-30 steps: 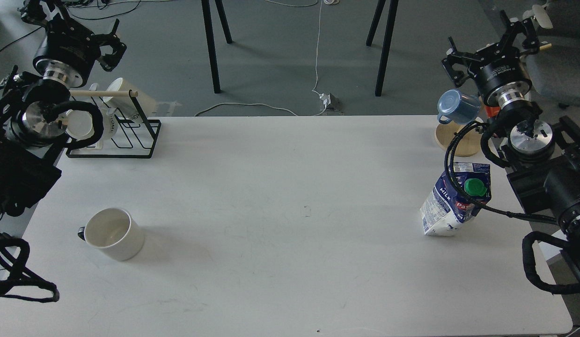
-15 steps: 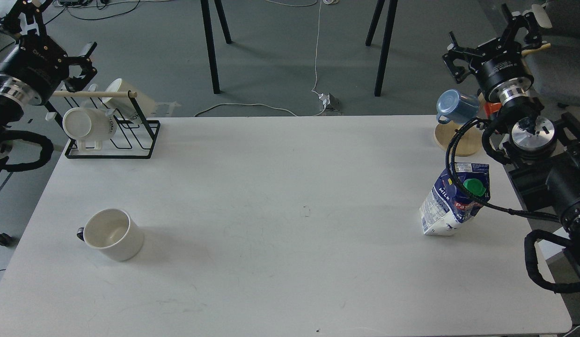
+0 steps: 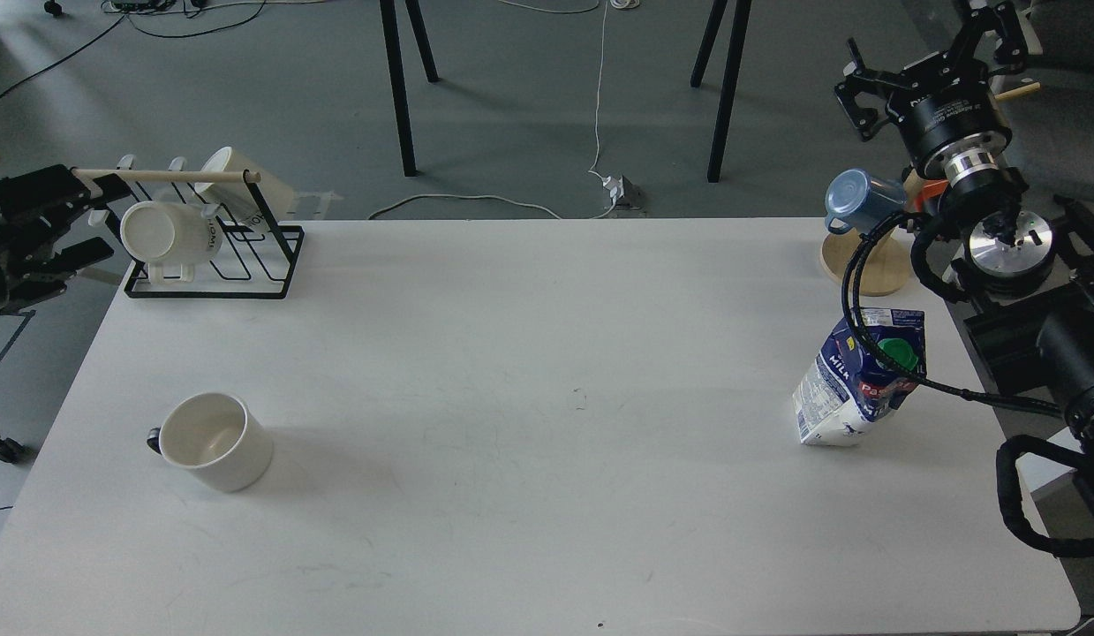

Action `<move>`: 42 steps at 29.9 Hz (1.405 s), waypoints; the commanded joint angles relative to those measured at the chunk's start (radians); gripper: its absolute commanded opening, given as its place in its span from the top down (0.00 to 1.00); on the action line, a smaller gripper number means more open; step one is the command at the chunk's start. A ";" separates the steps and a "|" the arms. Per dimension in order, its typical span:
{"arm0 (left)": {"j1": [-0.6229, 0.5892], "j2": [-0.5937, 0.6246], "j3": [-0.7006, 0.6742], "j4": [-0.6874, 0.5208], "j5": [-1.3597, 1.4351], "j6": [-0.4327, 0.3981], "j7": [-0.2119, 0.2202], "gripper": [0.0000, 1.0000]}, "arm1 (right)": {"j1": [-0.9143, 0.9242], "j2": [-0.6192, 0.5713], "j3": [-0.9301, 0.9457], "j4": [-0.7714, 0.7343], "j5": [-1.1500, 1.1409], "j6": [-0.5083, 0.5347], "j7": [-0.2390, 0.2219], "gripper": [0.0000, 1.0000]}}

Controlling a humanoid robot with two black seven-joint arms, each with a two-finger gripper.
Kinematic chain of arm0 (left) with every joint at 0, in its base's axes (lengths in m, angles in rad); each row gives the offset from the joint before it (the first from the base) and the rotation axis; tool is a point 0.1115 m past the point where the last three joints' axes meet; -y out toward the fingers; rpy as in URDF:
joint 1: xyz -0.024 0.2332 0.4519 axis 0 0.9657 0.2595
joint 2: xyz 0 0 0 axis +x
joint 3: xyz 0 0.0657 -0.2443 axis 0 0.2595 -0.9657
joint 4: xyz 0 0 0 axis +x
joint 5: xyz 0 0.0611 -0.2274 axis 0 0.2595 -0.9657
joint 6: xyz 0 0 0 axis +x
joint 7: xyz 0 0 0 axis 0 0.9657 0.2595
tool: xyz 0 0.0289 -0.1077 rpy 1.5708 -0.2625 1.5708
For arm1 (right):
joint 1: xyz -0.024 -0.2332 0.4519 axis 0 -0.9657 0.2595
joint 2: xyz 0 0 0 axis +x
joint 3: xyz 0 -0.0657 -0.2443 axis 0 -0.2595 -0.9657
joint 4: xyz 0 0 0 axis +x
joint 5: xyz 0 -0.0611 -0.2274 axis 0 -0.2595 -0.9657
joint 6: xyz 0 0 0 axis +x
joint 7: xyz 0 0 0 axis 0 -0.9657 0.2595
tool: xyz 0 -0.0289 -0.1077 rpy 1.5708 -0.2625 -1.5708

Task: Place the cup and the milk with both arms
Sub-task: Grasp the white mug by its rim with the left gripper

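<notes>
Cup [image 3: 215, 441] stands upright, lower left of frame, on the white table [image 3: 529, 371], handle turned to the left edge. Milk carton [image 3: 861, 374] at right, standing upright, green cap up; a black cable of the right arm loops across its front.

Left gripper [image 3: 48, 221] at far left edge, beside the mug rack [image 3: 213, 231], well apart from the cup; fingers look spread, nothing between them. Right gripper [image 3: 931, 66] in upper right corner, off the table, well apart from the carton; fingers are spread apart.

Risks, judged:
- cable may drag or tip the upright carton as the right arm moves
- left arm may clip the rack on its way to the cup

Hidden: left arm mostly cut off by the frame; carton label partly covered by cable; carton base contact unclear
</notes>
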 commanded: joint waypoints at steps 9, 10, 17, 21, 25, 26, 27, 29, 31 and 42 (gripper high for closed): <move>0.034 -0.070 0.163 -0.010 0.771 0.364 -0.122 0.12 | -0.043 -0.023 0.003 0.007 0.001 0.000 0.001 0.00; 0.034 -0.075 0.191 -0.007 0.817 0.401 -0.123 0.12 | -0.043 -0.028 0.005 0.007 0.001 0.000 0.001 0.00; 0.034 -0.100 0.331 0.013 0.970 0.539 -0.111 0.18 | -0.049 -0.037 0.006 0.007 0.003 0.000 0.002 0.00; 0.034 -0.165 0.334 0.096 1.020 0.579 -0.111 0.26 | -0.049 -0.033 0.006 0.007 0.003 0.000 0.002 0.00; 0.034 -0.225 0.335 0.203 1.048 0.590 -0.113 0.31 | -0.049 -0.028 0.006 0.007 0.003 0.000 0.002 0.00; 0.034 -0.239 0.335 0.219 1.050 0.590 -0.114 0.32 | -0.049 -0.026 0.006 0.007 0.003 0.000 0.002 0.00; 0.036 -0.250 0.337 0.231 1.057 0.591 -0.114 0.33 | -0.049 -0.026 0.006 0.007 0.003 0.000 0.002 0.00; 0.039 -0.262 0.337 0.236 1.072 0.591 -0.114 0.41 | -0.049 -0.028 0.006 0.007 0.003 0.000 0.002 0.00; 0.050 -0.267 0.334 0.236 1.076 0.593 -0.111 0.57 | -0.049 -0.029 0.006 0.007 0.003 0.000 0.002 0.00; 0.043 -0.259 0.334 0.246 1.076 0.591 -0.124 1.00 | -0.049 -0.036 0.014 0.007 0.003 0.000 0.010 0.00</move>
